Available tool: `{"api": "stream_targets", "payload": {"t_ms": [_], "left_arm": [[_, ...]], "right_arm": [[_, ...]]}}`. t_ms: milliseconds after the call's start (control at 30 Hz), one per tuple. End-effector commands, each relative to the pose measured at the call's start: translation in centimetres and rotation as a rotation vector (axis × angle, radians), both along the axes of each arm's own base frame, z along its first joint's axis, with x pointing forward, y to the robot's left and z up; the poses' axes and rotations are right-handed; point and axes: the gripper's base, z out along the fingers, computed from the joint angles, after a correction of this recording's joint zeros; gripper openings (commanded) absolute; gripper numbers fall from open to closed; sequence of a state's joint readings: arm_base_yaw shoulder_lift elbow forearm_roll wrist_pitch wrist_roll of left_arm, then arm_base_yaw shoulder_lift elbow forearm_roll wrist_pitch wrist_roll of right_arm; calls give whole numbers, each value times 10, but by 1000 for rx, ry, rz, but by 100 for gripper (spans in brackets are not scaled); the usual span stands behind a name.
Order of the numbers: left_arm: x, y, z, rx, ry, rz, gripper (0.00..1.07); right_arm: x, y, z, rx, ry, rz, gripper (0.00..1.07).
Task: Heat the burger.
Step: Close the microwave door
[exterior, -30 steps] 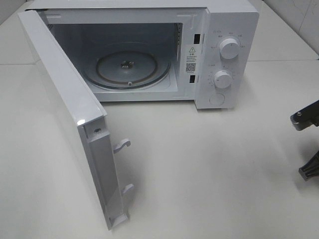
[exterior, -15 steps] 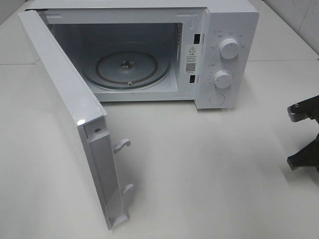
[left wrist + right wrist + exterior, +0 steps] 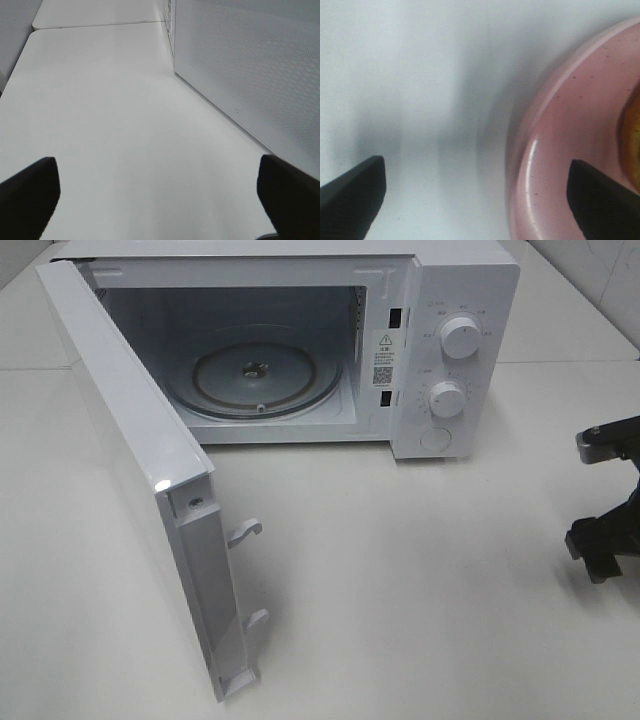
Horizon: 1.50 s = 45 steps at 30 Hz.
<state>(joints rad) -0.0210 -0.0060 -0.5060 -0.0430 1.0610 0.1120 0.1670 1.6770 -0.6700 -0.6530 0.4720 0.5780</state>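
Since spreading wider, right pincer (image 3: 475, 195) straddles plate (image 3: 560, 150) rim

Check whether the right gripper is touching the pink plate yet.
Cannot tell. In the right wrist view one finger overlaps the pink plate, but depth is unclear; the right gripper is open.

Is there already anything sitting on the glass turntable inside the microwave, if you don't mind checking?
No, the glass turntable inside the open microwave is bare, with only its centre hub showing.
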Motion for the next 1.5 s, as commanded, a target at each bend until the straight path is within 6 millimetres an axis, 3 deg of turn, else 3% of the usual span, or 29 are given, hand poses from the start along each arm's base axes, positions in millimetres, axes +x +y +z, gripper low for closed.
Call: {"api": "stream_targets", "payload": {"t_ms": [33,233,533,967,1200,1233,1300,1333,1367,1400,1467,1500], "left_arm": [[-2,0,1,-8,-30,-1,105],[-2,0,1,-8,-30,-1,105],[-2,0,1,-8,-30,-1,105],[-2,0,1,-8,-30,-1,105],[-2,0,1,-8,-30,-1,105],[-2,0,1,-8,-30,-1,105],[-2,0,1,-8,-30,-1,105],[-2,0,1,-8,-30,-1,105],[-2,0,1,-8,-30,-1,105],[-2,0,1,-8,-30,-1,105],[-2,0,1,-8,-30,-1,105],[-2,0,1,-8,-30,-1,105]], "right_arm": [[4,-4,25,-39,-25,-30,88],[-4,-3,46,-3,-41,-48,84],[-33,11,83,191,-14,24,81],[-67,13,131,294,-168,94,81],[-99,13,158,354,-272,143,80],[-113,11,163,360,-327,152,80],[-120,10,164,362,-349,156,79],[-138,7,166,368,-398,160,79],[-138,7,166,368,-398,160,79],[-155,3,164,365,-433,164,79],[-162,2,161,365,-438,164,78],[-174,0,157,369,-463,167,78]]}}
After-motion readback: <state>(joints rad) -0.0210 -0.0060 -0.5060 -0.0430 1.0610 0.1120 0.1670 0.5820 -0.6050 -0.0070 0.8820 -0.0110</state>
